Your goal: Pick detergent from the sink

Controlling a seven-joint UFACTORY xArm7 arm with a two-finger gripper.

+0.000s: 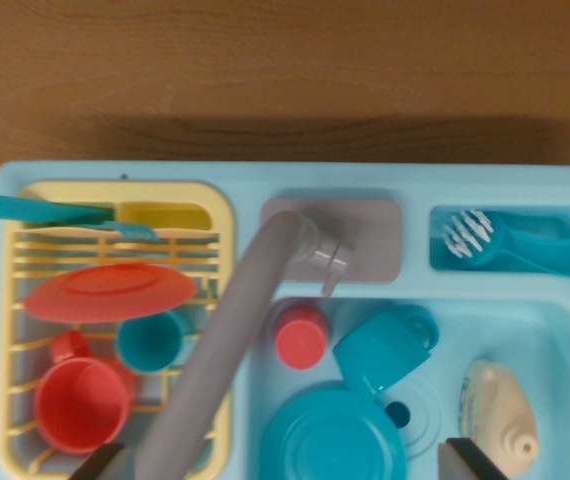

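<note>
The detergent is a cream bottle lying on its side at the right end of the light blue sink basin, its cap pointing toward the lower right. My gripper hangs above the sink and is open. Only its two dark fingertips show at the bottom edge, one at the left over the dish rack and one at the right just beside the bottle's lower end. Nothing sits between them.
A grey faucet arches diagonally over the basin. Inside the basin are a red cup, a blue cup and a blue plate. A yellow rack at the left holds a red plate, cups and a blue knife. A blue brush lies at the upper right.
</note>
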